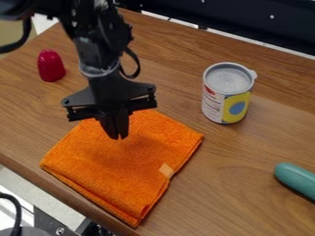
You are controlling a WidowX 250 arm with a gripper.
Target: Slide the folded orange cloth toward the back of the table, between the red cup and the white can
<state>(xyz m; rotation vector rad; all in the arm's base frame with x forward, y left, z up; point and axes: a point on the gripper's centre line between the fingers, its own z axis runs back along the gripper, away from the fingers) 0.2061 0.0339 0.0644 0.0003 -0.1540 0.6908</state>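
Approach stage, seemingly: black metal hand (118, 137) over folded orange cloth (117, 168), fingers together, empty. Any grip needs them parted.

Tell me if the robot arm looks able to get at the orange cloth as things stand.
Probably yes: the pincer points down over the cloth, and I see nothing lying on it.

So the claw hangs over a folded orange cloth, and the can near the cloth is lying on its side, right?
Not quite: the camera view shows the can standing upright near the cloth. The claw does hang over that folded orange cloth.
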